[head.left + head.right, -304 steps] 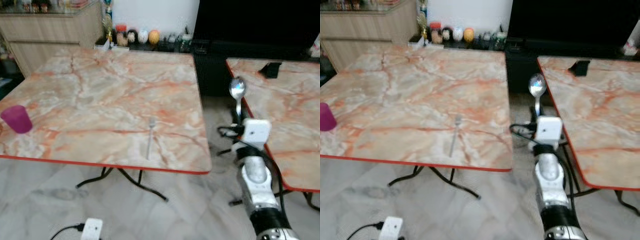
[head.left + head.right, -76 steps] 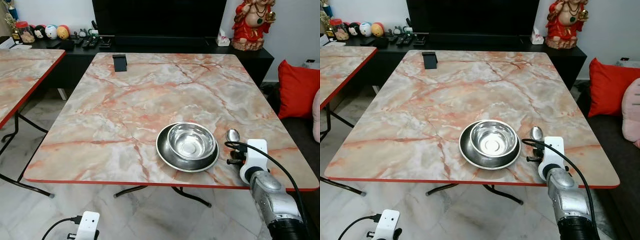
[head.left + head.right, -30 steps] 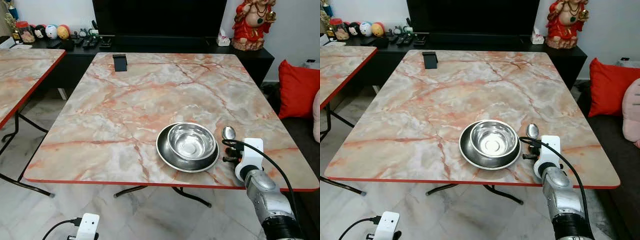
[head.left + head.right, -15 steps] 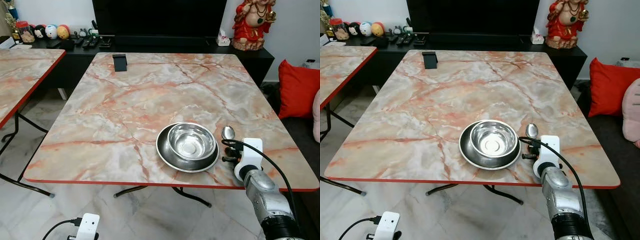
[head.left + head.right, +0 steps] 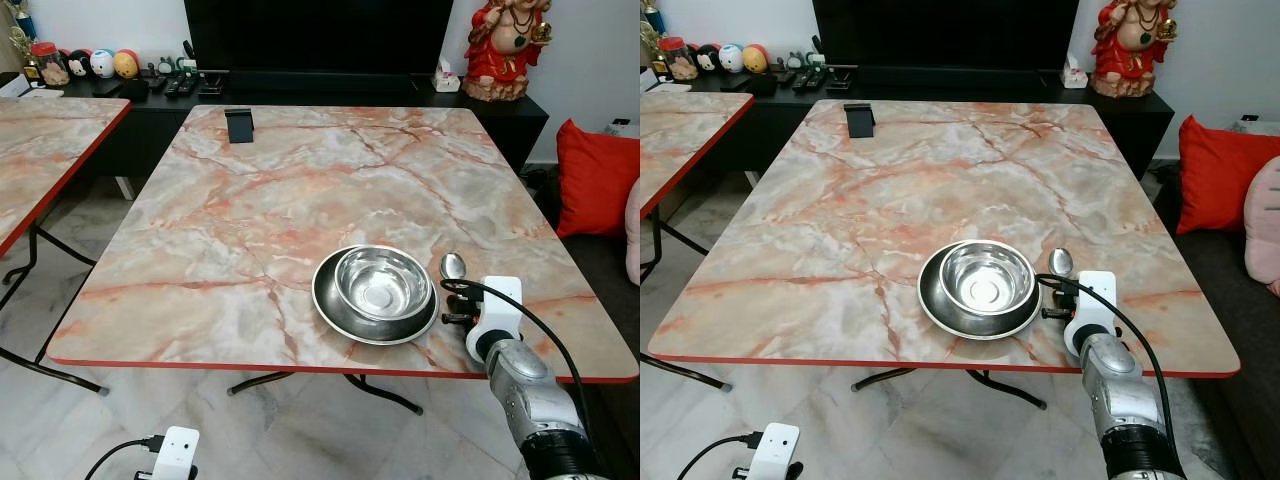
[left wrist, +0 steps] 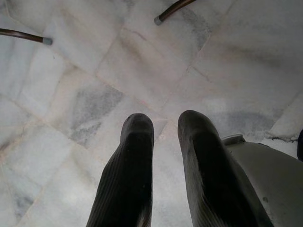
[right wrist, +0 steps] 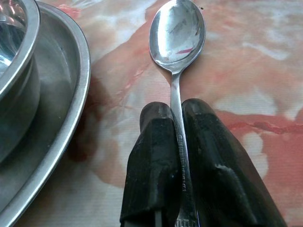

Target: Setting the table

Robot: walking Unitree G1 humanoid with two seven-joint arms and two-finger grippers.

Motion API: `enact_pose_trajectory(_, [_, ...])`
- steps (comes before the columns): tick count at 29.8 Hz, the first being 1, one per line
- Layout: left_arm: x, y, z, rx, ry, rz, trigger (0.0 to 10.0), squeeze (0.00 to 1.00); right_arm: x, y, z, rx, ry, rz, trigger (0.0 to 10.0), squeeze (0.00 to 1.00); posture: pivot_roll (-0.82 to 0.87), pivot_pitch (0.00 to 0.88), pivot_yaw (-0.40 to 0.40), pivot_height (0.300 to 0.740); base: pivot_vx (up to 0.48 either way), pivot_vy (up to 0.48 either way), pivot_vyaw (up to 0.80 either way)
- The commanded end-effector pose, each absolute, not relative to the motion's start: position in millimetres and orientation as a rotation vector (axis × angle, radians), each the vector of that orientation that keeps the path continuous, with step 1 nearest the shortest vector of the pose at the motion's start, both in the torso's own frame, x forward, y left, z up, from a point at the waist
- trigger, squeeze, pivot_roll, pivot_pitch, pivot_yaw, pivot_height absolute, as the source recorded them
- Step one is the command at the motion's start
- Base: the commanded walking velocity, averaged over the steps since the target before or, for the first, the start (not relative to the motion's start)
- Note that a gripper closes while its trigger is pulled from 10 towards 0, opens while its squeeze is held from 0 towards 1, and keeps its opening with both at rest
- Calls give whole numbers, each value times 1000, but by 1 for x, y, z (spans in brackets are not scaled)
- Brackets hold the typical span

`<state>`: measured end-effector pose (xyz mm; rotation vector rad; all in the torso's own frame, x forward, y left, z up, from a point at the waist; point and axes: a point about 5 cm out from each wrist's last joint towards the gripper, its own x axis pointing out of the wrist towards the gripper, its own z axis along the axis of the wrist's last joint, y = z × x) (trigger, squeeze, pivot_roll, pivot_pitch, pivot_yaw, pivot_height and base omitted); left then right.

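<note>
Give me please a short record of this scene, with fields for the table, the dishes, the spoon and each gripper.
table: marble-pattern top with red edge
dishes: steel bowl sitting inside a steel plate, near the table's front edge
spoon: spoon to the right of the plate, beside its rim, its handle clamped between the fingers
right gripper: right gripper shut on the spoon handle, low over the table
left gripper: left gripper hangs idle above the tiled floor, fingers a little apart, holding nothing
other: small black object at the table's far left corner
</note>
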<state>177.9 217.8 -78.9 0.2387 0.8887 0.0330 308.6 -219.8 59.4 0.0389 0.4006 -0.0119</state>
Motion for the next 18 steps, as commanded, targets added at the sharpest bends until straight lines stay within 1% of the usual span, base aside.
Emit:
enact_pose_trajectory(1, [176, 220, -79, 259, 902, 23, 10000, 0, 308, -216, 55, 40, 426, 0, 10000, 0, 19, 0, -13, 731, 0, 0, 0])
enact_pose_trajectory(18, [177, 221, -79, 263, 902, 23, 10000, 0, 310, -215, 55, 41, 427, 2, 10000, 0, 18, 0, -12, 731, 0, 0, 0])
